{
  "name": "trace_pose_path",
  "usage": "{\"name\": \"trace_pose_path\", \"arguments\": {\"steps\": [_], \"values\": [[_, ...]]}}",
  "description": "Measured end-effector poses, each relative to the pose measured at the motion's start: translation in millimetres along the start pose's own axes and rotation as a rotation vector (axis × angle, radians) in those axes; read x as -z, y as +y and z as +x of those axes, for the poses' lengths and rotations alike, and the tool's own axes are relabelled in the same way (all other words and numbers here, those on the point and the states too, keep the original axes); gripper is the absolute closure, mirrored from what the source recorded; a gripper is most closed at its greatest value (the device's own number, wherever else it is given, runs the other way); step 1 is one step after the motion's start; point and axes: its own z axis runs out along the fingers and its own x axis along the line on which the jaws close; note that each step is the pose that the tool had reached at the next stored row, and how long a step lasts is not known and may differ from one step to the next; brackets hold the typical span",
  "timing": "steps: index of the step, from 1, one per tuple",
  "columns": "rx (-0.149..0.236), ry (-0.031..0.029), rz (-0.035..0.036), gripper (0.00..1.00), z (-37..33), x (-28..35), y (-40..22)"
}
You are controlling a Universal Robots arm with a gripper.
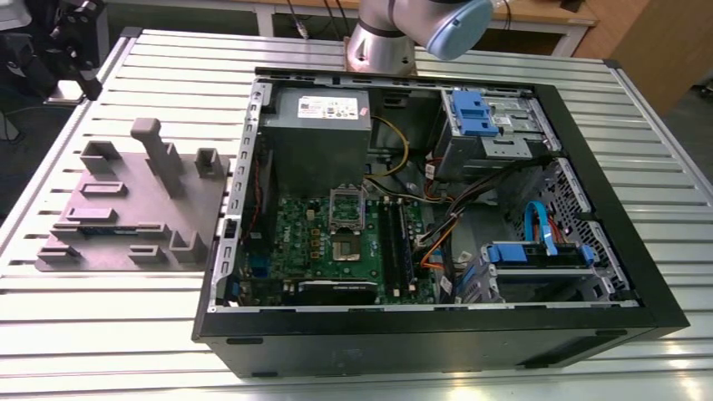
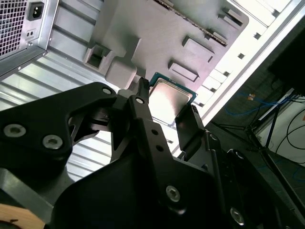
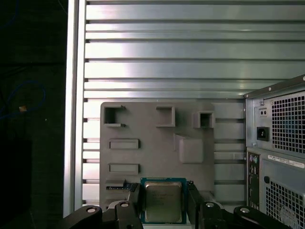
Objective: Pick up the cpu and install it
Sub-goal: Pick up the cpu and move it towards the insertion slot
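Observation:
The cpu (image 3: 163, 201) is a small square chip with a silvery top and green edge. It sits between the two black fingers of my gripper (image 3: 163, 204), which is shut on its opposite sides. The second wrist view shows the same grip, with the cpu (image 2: 169, 97) clamped at the tips of the gripper (image 2: 167, 102). The chip hangs high above the grey holder block (image 3: 157, 138). In the exterior view the motherboard's cpu socket (image 1: 346, 247) lies inside the open computer case (image 1: 446, 322), its retention frame (image 1: 346, 206) flipped up.
The grey holder block (image 1: 123, 209) with posts and slots lies on the slatted metal table (image 1: 112, 334), on the exterior view's left of the case. The arm's base (image 1: 385, 42) stands behind the case. Long black memory sticks (image 1: 396, 242), cables and drive bays (image 1: 490, 121) surround the socket.

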Motion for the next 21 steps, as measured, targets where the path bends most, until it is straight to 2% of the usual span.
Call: {"name": "trace_pose_path", "arguments": {"steps": [7, 21], "values": [[0.0, 0.0, 0.0, 0.53, -3.8, 0.1, -1.5], [0.0, 0.0001, 0.0, 0.53, -22.2, 0.3, -1.3]]}}
